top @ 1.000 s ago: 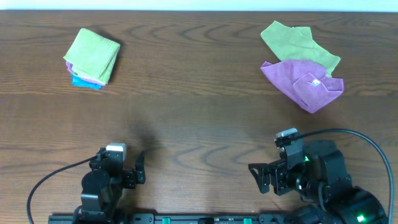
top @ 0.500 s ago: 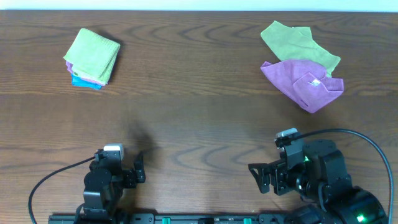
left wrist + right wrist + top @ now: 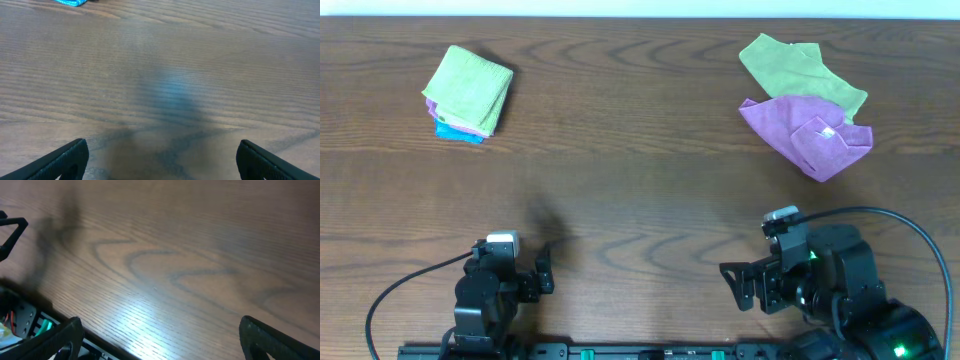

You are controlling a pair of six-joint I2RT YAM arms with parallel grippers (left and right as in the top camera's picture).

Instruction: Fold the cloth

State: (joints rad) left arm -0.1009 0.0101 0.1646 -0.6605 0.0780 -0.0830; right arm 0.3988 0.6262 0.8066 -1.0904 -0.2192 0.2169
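The lime-green cloth (image 3: 470,83) lies folded small on top of a stack of folded cloths at the far left of the table; no tag shows on it. My left gripper (image 3: 538,276) is open and empty at the near edge, far from the cloth. It hovers over bare wood in the left wrist view (image 3: 162,160). My right gripper (image 3: 736,286) is open and empty at the near right, over bare wood by the table's front edge in the right wrist view (image 3: 160,340).
Under the folded cloth lie a purple layer and a blue cloth (image 3: 455,131), whose edge shows in the left wrist view (image 3: 70,2). At the far right a duller green cloth (image 3: 790,62) lies crumpled beside a purple cloth (image 3: 810,135) with a white tag.
My left arm has barely moved. The right arm and the cloths have not moved.
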